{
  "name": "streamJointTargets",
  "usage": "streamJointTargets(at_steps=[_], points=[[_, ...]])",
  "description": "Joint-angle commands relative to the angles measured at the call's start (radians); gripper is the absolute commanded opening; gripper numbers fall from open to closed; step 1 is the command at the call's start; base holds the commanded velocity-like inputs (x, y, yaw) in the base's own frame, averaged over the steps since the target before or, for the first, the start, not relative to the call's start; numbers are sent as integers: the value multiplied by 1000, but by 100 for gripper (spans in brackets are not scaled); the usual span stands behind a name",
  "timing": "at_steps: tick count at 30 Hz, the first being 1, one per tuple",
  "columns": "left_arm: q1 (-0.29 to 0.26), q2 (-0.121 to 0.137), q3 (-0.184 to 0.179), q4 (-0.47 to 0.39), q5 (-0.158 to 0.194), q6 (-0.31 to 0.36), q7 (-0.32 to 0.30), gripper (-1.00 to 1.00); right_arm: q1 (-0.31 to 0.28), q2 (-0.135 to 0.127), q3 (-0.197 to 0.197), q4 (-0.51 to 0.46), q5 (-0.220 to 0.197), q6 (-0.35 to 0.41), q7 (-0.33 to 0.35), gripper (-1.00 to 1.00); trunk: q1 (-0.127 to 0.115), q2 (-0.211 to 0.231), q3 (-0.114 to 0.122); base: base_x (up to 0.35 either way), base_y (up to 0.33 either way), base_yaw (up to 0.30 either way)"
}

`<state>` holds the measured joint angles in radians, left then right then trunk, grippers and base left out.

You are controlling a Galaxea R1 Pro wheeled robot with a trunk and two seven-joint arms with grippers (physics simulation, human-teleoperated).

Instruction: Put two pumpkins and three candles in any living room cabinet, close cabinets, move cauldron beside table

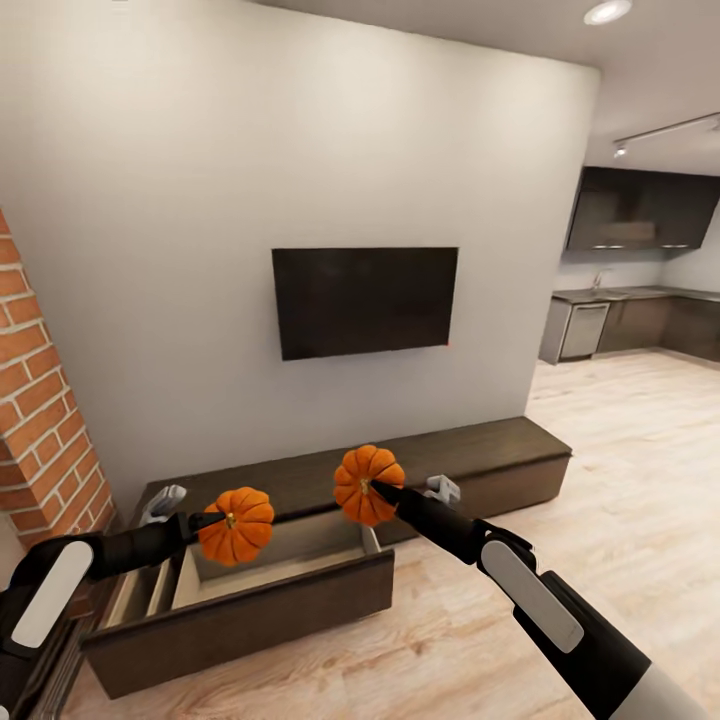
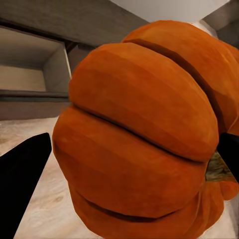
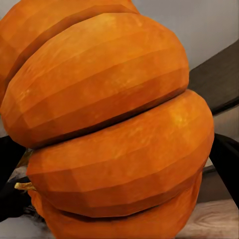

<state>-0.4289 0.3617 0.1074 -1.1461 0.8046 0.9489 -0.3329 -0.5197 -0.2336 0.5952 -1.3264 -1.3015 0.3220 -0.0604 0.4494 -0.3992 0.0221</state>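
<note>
Two ribbed orange pumpkins hang above the cabinet's (image 1: 500,450) pulled-out drawer (image 1: 250,600). My left gripper (image 1: 222,520) is shut on the left pumpkin (image 1: 238,526), which is over the drawer's inside. My right gripper (image 1: 372,488) is shut on the right pumpkin (image 1: 368,483), held higher, over the drawer's right end. Up close, the left pumpkin (image 2: 144,139) sits between dark fingers (image 2: 22,179), with the open drawer (image 2: 30,74) behind. The right pumpkin (image 3: 109,124) sits between fingers (image 3: 226,164) too. The candles, cauldron and table are out of view.
A dark TV (image 1: 365,300) hangs on the white wall above the cabinet. A brick column (image 1: 40,420) stands at the left. Two small grey objects (image 1: 165,500) (image 1: 442,490) are parts of my grippers. Wooden floor (image 1: 620,470) runs right toward the kitchen units (image 1: 640,320).
</note>
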Motion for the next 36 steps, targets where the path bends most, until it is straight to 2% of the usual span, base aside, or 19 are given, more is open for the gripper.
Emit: streamJointTargets(at_steps=[1,16,27,36], points=[[-1,-1,2,0,-4,5,-8,-100,0,-1,1,-2,-10,0,-6,-100,1,-1,-1,137,-258,279],[-1,0,3,0,-4,5,-8,-100,0,-1,0,-3,-10,-1,0,-100,1,-1,-6,231,-101,268],[-1,0,3,0,-3,5,-8,-100,0,-2,0,-7,-10,-1,2,-100,1,-1,-7,236,-24,24],[-2,2,3,0,-1,5,-9,-100,0,-2,0,-13,-10,-1,2,-100,1,-1,-7,104,0,0]])
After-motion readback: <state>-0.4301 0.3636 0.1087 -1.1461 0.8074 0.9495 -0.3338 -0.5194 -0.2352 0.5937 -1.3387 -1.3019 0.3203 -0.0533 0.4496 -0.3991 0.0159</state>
